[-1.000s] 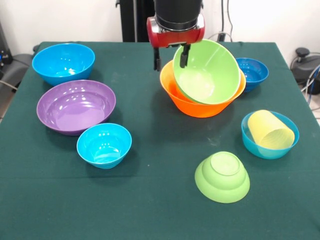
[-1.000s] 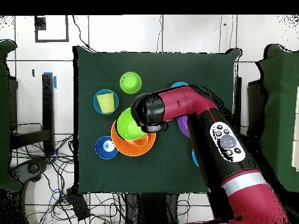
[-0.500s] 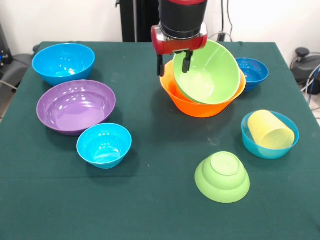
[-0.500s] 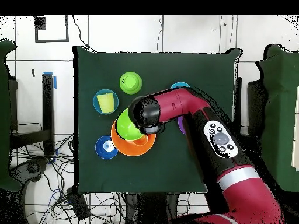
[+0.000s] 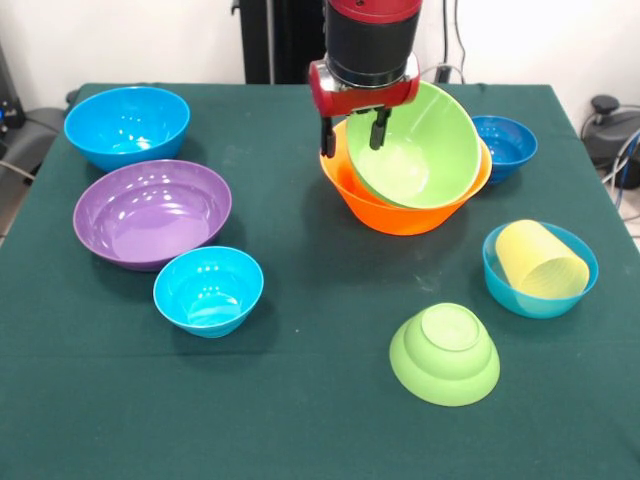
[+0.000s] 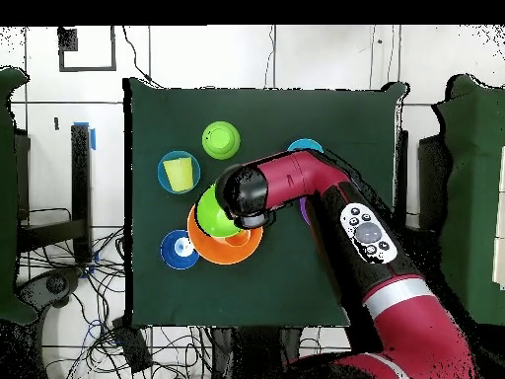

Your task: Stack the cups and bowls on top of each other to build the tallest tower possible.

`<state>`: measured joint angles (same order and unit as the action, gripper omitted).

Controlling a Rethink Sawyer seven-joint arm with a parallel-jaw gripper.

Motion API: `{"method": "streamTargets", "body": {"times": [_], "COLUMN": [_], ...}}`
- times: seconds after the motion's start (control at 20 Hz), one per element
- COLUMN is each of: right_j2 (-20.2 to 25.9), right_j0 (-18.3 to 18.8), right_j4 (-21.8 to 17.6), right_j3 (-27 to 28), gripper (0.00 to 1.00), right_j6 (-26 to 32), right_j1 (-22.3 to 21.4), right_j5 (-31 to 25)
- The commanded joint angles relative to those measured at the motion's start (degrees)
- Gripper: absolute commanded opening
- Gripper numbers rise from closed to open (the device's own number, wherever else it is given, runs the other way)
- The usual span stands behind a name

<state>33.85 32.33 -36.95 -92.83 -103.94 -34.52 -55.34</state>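
bowls [image 5: 152, 212]: smooth glossy plastic with bright highlights
yellow cup [image 5: 541, 261]: translucent plastic, duller sheen
counter [image 5: 300, 400]: matt dark green cloth, finely flecked
end effector [image 5: 353, 135]: shiny red collar, black fingers

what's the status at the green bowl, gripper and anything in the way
Gripper open, straddling rim. Large lime green bowl tilted inside orange bowl. Nothing blocking.

We're in a robotics lab here: a counter [image 5: 300, 420] draped in dark green cloth sits on a pale floor marked with black tape lines [image 6: 89, 69], loose cables [image 6: 168, 341] tangle around its base, and a red and black robot arm [image 6: 375, 257] reaches in. Plain white wall behind, black equipment stands [image 5: 270, 40], more wires [image 5: 455, 40] hanging.
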Motion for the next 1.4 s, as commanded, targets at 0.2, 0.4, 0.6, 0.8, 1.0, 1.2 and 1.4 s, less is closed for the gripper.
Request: {"method": "streamTargets", "body": {"times": [0.2,0.4,0.6,0.8,1.0,1.2,1.4], "right_j2": [0.4,0.4,0.1,-0.3,0.0,0.4,1.9], "right_j0": [-1.3,-1.4,-1.4,-2.0,-1.8,-1.3,-0.3], "right_j4": [-2.5,-2.0,-1.9,-2.7,-2.1,-1.2,2.3], "right_j3": [-0.4,-0.1,-0.3,-0.6,-0.9,-2.0,-4.5], "gripper": [1.0,0.0,0.0,0.0,0.0,0.0,0.0], "right_j6": [6.9,6.4,6.1,5.6,4.5,4.8,5.5], "right_j1": [1.5,1.7,1.4,0.5,0.8,0.0,-3.6], "right_j5": [2.1,1.6,1.5,2.6,4.3,3.7,0.8]}}
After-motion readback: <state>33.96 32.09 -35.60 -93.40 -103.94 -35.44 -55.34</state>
